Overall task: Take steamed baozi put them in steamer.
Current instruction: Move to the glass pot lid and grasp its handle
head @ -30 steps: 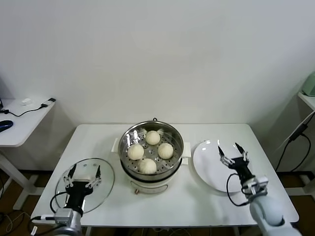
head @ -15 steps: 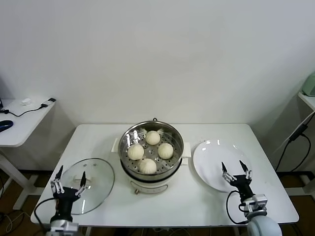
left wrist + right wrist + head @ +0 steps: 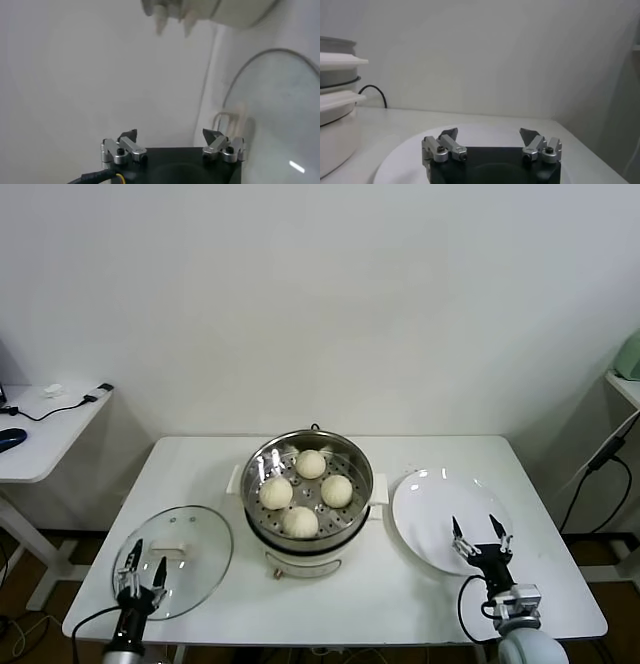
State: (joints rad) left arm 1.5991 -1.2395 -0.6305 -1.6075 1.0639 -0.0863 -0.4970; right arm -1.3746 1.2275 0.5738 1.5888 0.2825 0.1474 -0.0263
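All four buns (image 3: 300,521) sit in the steamer (image 3: 308,536) at the table's middle; both the left gripper (image 3: 141,574) and right gripper (image 3: 477,539) hang released at the near edge, about equally far.

Four steamed baozi (image 3: 301,491), smooth, domed and pale cream, sit inside the steamer (image 3: 352,506), apparently just apart from one another, though two may touch. The steamer is a shiny round steel basket with a perforated floor on a cream-white base, upright at the table's middle, nearer its back edge.
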